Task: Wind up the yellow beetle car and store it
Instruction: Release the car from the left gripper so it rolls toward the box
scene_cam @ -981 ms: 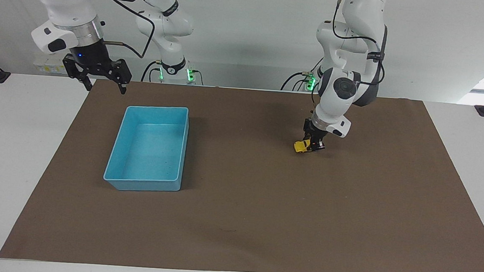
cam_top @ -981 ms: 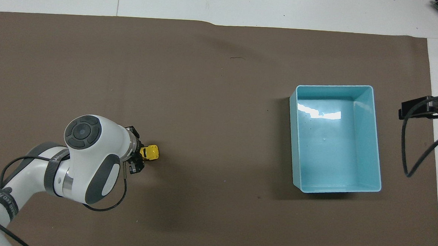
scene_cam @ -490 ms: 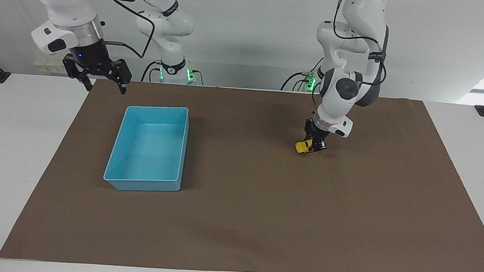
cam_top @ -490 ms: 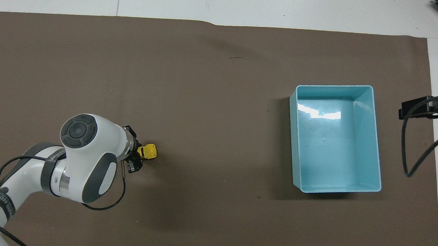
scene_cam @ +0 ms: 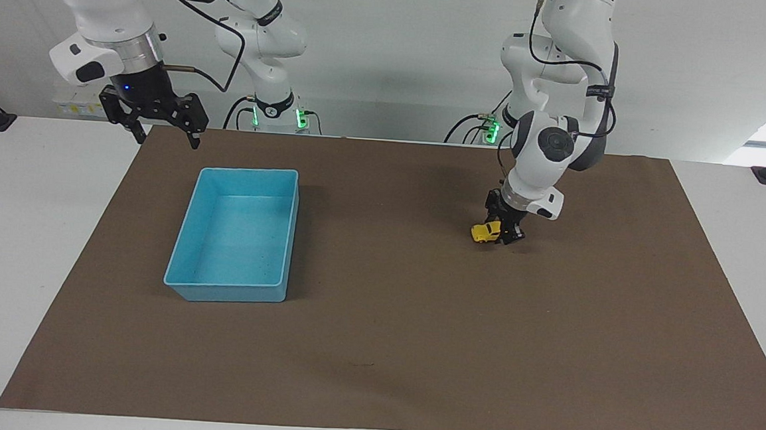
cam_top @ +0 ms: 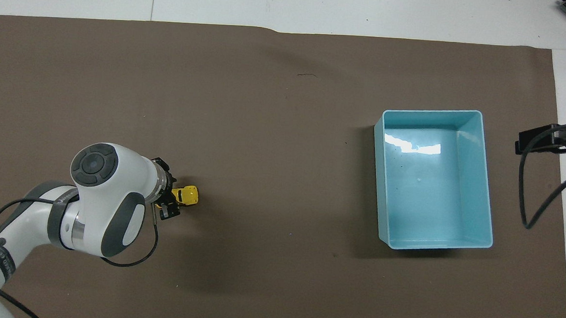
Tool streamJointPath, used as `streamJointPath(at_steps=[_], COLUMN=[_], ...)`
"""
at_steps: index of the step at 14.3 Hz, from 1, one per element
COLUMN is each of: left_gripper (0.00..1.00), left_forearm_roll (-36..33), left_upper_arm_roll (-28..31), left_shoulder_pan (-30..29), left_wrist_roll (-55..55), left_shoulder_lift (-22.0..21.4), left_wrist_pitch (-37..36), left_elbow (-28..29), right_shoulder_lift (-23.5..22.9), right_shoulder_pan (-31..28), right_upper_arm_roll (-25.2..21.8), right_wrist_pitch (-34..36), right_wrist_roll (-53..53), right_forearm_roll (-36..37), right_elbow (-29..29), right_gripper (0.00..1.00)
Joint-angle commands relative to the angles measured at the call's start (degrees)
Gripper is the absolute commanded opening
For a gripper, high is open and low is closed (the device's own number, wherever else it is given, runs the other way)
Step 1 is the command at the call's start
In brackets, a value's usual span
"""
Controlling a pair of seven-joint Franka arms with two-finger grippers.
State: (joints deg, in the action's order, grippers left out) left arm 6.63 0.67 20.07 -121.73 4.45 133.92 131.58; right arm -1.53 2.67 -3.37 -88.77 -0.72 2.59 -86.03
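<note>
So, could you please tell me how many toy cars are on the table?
1. The yellow beetle car is on the brown mat, being released by the left gripper.

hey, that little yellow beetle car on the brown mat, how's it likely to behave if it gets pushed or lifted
The yellow beetle car sits on small wheels, so a push would probably send it rolling along the mat. It looks tiny beside the light blue bin, so it is likely light. Its rounded body may slip in the left gripper, which is letting go of it.
</note>
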Motion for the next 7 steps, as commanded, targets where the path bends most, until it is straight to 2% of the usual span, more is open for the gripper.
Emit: streamJointPath(at_steps=[1,7], left_gripper=[1.0,1.0], left_forearm_roll=[-0.92,-1.18], left_upper_arm_roll=[-0.15,-0.06], left_shoulder_pan=[-1.61,-1.7], left_wrist_roll=[0.79,2.2], left_shoulder_lift=[1.79,0.83], left_wrist_pitch=[-6.64,-9.73], left_elbow=[-7.54,-10.9], right_shoulder_lift=[0.92,0.92], right_shoulder_pan=[-0.47,-0.47], right_upper_arm_roll=[0.29,0.29], right_wrist_pitch=[0.27,0.35], right_wrist_roll=[1.34,1.34], right_forearm_roll=[0.22,0.22], right_elbow=[-0.98,-1.07], right_gripper=[1.0,1.0])
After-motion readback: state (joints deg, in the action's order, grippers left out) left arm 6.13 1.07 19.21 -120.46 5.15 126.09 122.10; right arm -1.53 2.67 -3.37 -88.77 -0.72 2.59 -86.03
